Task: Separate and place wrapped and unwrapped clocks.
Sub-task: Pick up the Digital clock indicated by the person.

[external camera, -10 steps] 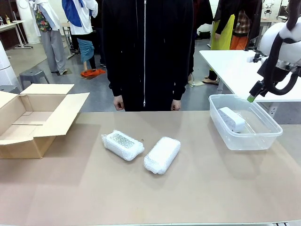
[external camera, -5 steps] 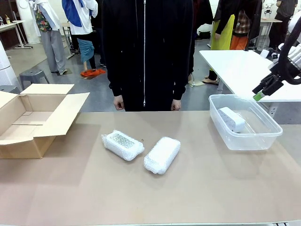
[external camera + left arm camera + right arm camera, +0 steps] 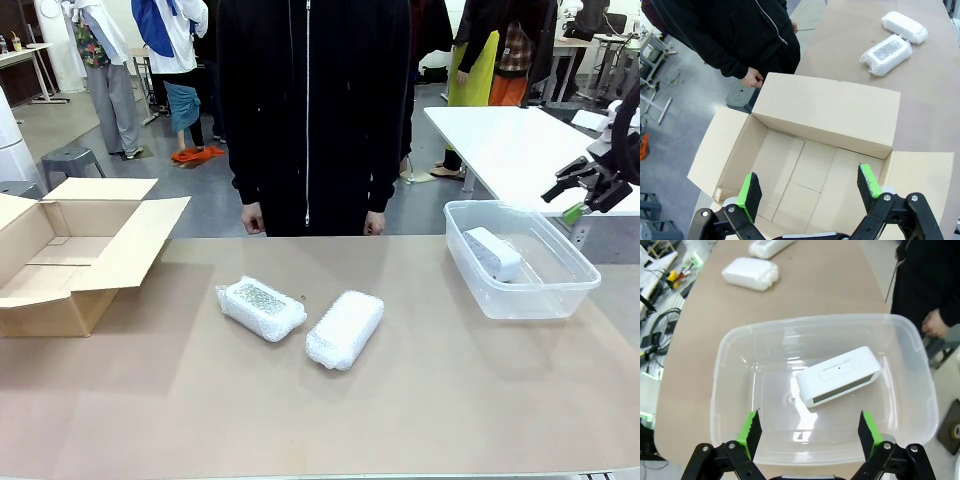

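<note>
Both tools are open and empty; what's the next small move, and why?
Probably swing the left tool from above the cardboard box toward the nearer wrapped clock, jaws open. The box is empty, this clock and the second wrapped clock lie on the table, and the bare clock sits in the clear bin.

You'll see the cardboard box (image 3: 60,250) cut by the front view's left edge, and the arm behind the right gripper (image 3: 560,204) runs off the right edge. In the right wrist view one wrapped clock (image 3: 771,246) is clipped at the top, and the print on the bare clock (image 3: 839,376) is too small to read.
</note>
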`<state>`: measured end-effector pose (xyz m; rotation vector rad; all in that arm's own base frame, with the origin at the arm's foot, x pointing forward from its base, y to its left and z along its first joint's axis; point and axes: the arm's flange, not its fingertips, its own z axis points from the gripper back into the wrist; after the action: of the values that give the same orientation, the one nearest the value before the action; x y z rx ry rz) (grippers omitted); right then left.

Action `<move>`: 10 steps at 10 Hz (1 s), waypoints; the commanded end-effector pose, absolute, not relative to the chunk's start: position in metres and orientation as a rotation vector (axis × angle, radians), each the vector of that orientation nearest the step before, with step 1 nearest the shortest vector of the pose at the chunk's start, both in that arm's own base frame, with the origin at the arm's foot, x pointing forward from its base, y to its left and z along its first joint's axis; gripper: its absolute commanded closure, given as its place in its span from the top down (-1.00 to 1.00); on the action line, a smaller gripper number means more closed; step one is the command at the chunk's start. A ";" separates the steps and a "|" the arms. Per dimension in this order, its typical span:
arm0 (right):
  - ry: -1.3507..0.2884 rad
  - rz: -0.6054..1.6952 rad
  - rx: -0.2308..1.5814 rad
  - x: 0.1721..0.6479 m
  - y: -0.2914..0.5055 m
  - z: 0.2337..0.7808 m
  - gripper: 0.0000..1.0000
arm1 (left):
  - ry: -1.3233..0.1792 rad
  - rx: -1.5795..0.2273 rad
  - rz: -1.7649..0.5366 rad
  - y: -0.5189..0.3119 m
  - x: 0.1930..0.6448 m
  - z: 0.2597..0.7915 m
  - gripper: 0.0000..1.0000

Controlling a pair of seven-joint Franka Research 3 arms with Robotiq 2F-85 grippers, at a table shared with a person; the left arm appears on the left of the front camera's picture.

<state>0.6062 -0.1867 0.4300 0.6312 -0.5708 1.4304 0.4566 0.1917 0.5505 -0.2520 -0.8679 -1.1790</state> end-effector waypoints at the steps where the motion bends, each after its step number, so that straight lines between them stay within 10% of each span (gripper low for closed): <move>1: -0.676 1.361 0.668 0.605 -0.204 0.433 1.00 | -0.894 -0.263 -1.180 0.192 0.457 0.551 1.00; 10: -0.757 1.185 0.710 0.581 -0.240 0.436 1.00 | -0.894 -0.263 -1.180 0.192 0.457 0.551 1.00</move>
<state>0.5858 -0.2457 0.4340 0.6871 -0.7307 1.1857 0.4566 0.1917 0.5505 -0.2520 -0.8678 -1.1790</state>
